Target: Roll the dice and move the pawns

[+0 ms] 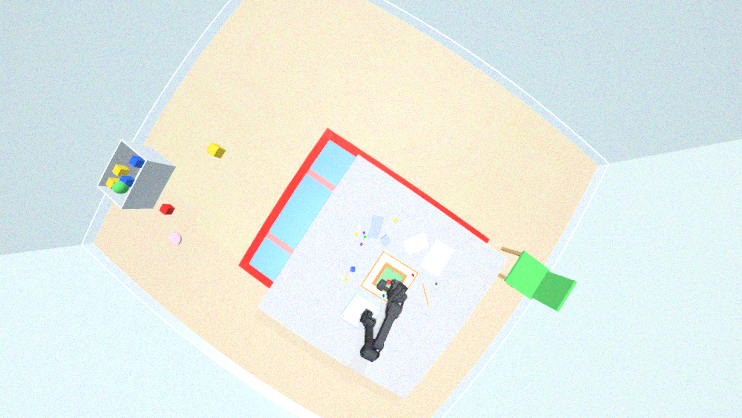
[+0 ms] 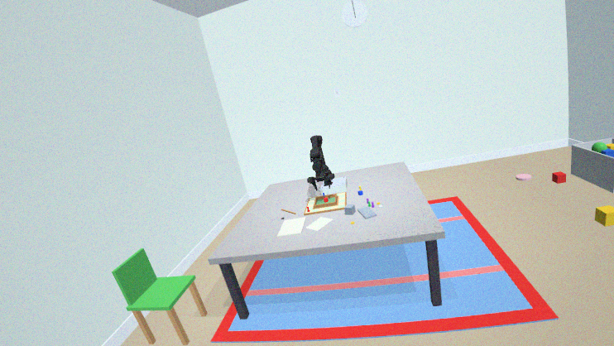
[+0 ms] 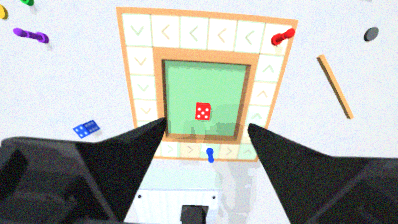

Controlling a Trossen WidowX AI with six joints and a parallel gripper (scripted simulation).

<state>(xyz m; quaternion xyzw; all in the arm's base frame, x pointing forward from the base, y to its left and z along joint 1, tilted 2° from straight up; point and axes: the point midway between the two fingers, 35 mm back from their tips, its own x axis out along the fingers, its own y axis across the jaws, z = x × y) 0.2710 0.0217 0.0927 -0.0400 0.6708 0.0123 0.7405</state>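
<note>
My gripper is open and empty, above the near part of the board. The red die lies on the green floor of the tray, with five pips on top. The blue die lies on the table left of the board in the wrist view; its top number is hard to read. The red pawn stands on the far right corner square. The blue pawn stands on the near row, around its middle.
A wooden stick and a small dark disc lie right of the board. A purple pawn and other small pieces lie to the far left. A grey block, a grey-blue slab and white sheets lie beyond the board.
</note>
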